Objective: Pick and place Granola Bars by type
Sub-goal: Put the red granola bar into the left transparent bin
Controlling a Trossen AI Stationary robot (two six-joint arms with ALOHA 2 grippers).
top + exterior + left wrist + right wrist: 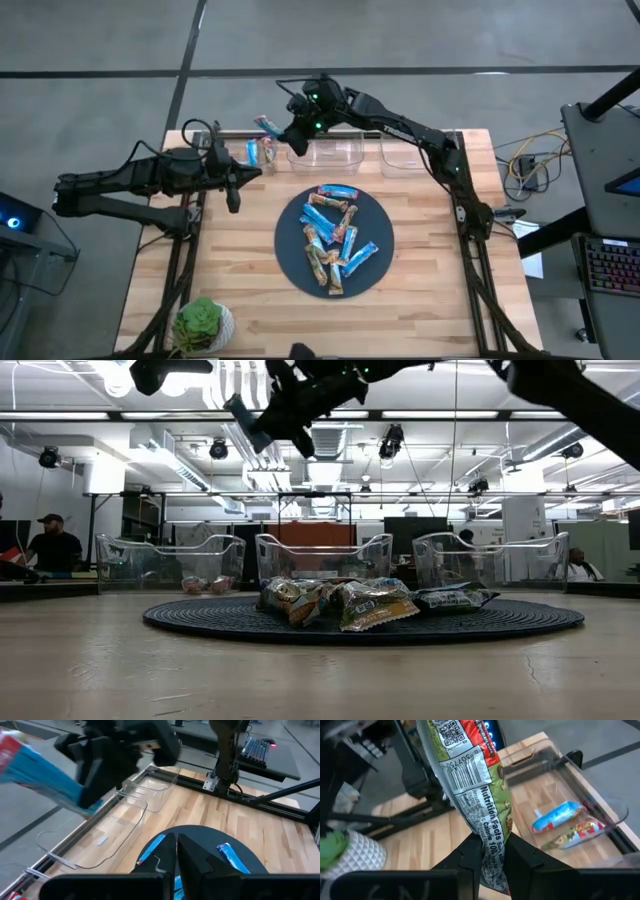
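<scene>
My right claw (pixel 283 129) is clenched on one granola bar (pixel 475 780), pinching its wrapper end so it dangles clear above the desk (pixel 440 260). I hold it high over the left bin (pixel 262 152), beyond the dark disc (pixel 290 250), because two matching bars (pixel 567 824) already lie in there. The rest of the bars (pixel 333 238) wait heaped on the disc. My left claw (pixel 233 192), pressed shut and empty, idles beside the disc.
</scene>
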